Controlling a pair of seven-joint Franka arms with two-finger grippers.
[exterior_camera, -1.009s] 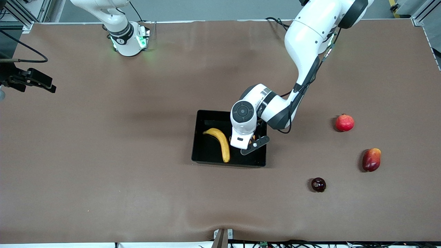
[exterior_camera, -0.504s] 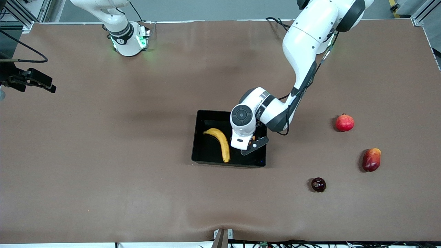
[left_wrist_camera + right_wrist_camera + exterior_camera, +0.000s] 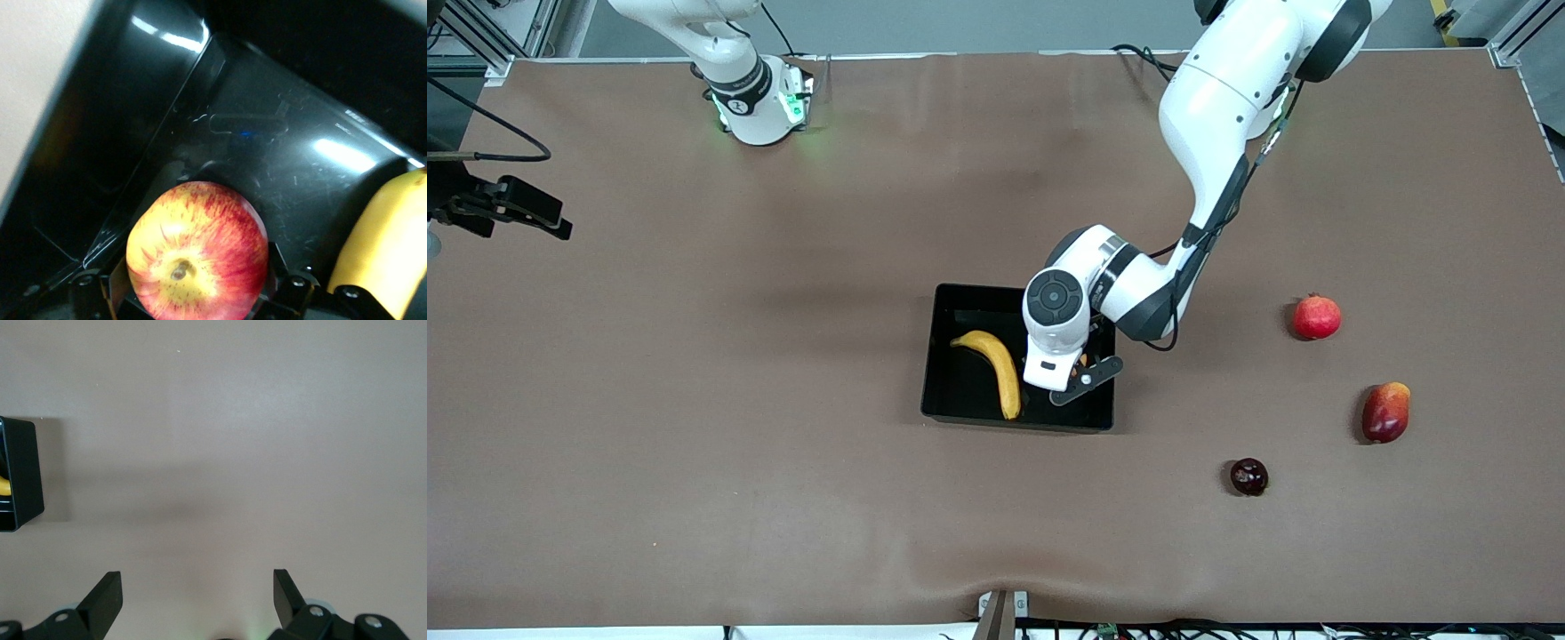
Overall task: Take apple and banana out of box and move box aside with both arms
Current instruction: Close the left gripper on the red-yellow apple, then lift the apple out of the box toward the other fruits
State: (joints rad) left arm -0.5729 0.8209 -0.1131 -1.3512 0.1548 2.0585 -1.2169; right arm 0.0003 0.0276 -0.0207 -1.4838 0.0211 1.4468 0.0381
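Fruit is sitting in the glossy black rectangular plastic box [image 3: 1016, 358] near the middle of the brown table [image 3: 694, 400] in the front view: the curved yellow banana [image 3: 997, 367] is lying inside, and the left claw [image 3: 1073, 372] is reaching down into the end toward the left arm's end of the table. The right arm is waiting at its base.

In the left wrist view, the claw's fingers [image 3: 288, 285] are flanking the small round red-and-yellow apple [image 3: 197, 251] on the box floor, close against it, though I cannot tell whether they are gripping yet. The banana is lying just beside one finger.

In the right wrist view, the right claw [image 3: 197, 599] is hanging spread over bare table.

Risk, as I judge it: the round apple could be squirting out of a shallow pinch, or a finger could be nudging the banana.
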